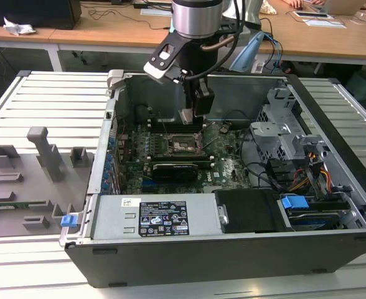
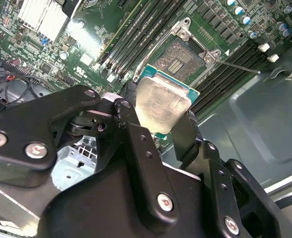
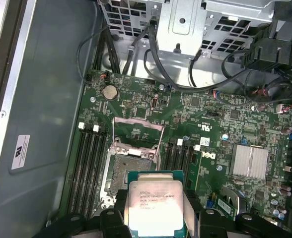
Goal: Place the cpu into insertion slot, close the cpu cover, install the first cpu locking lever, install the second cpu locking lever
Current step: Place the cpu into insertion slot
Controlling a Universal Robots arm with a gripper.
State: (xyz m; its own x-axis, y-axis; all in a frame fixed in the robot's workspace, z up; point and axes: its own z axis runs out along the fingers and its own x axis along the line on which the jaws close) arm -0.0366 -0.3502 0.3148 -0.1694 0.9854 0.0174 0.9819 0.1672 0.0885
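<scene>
Your gripper [image 2: 158,111] is clamped on the chip [image 3: 153,206]: flat square, dull silvery top, green edge. You've got it hanging over the board [image 3: 210,124], near the dark socket [image 3: 118,171], whose cover [image 3: 138,130] is swung open.

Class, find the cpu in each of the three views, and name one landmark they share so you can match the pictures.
Exterior view: the cpu hangs in the gripper above the insertion slot.
Second wrist view: the cpu sits between the black fingers, the insertion slot beyond it.
First wrist view: the cpu overlaps the insertion slot's near edge.
Shared landmark: the empty insertion slot with its metal rim.
</scene>
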